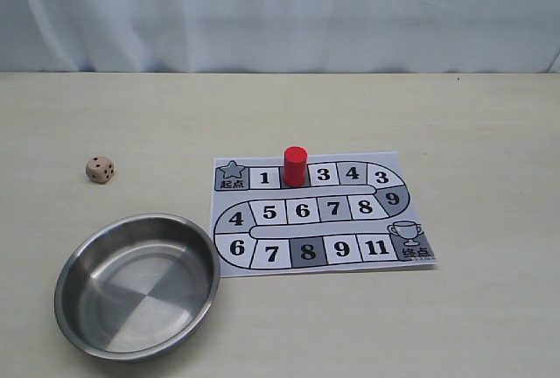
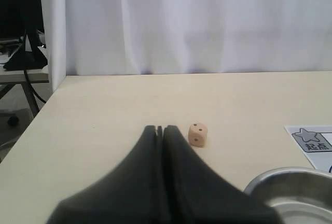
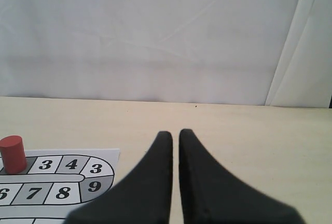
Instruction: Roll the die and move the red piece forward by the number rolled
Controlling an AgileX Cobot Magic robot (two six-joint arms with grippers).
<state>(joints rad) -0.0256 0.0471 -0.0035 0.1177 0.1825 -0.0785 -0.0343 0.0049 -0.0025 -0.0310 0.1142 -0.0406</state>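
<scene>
From my station, working left to right. The die (image 1: pixel 100 169) sits loose on the counter (image 1: pixel 490 133), apart from the bowl (image 1: pixel 136 285) in front of it; I judge the bowl is there to contain the roll. My left gripper (image 2: pixel 160 129) is pressed together and empty, tips just short of the die. The board (image 1: pixel 320 213) lies flat beside the bowl's rim, nearly touching it. The red piece (image 1: pixel 295 166) stands upright on the square between 1 and 3. My right gripper (image 3: pixel 175 134) is slightly open, holding nothing, hanging over bare counter beyond the board's right edge. Open counter surrounds the die; room on the right is ample.
</scene>
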